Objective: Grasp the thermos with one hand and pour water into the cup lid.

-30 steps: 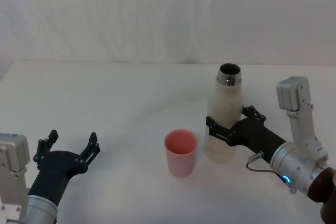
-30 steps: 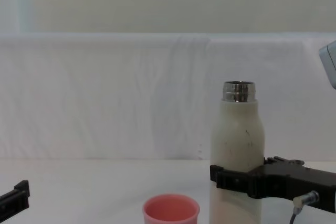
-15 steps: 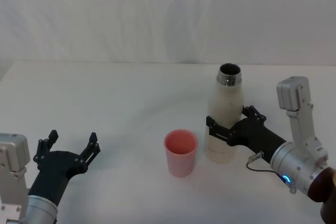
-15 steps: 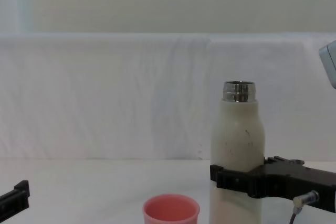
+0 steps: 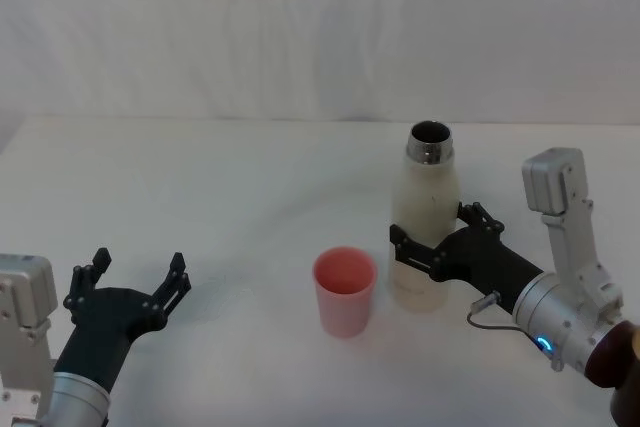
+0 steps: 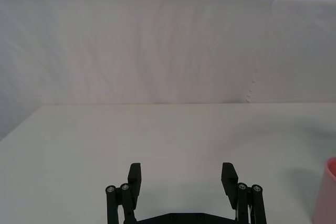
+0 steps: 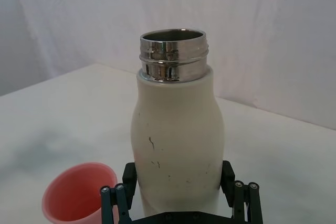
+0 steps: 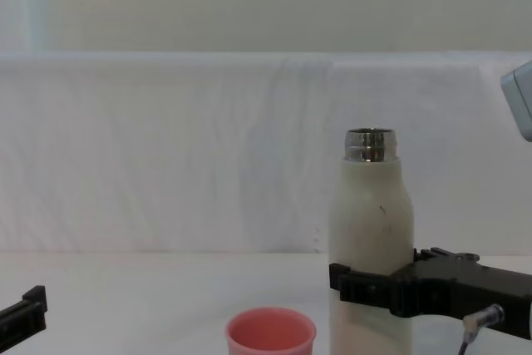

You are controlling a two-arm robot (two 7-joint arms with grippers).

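Observation:
The thermos [image 5: 424, 209] is a tall cream-white bottle with an open steel neck, upright at the table's centre right. My right gripper [image 5: 432, 229] is open around its lower body, one black finger on each side, as the right wrist view shows around the thermos [image 7: 176, 129]. The cup lid [image 5: 345, 290], a small salmon-pink cup, stands upright just left of the thermos, apart from it. From the chest view the thermos [image 8: 371, 214] towers over the cup lid [image 8: 271, 334]. My left gripper [image 5: 140, 263] rests open at the near left, holding nothing.
The white table [image 5: 230, 187] is bare around the two objects. A white cloth backdrop [image 5: 300, 27] rises behind the table's far edge. My right arm's grey wrist housing [image 5: 560, 207] stands up to the right of the thermos.
My right gripper has moved the thermos a little to the left, toward the cup lid. The cup lid and left gripper have not moved.

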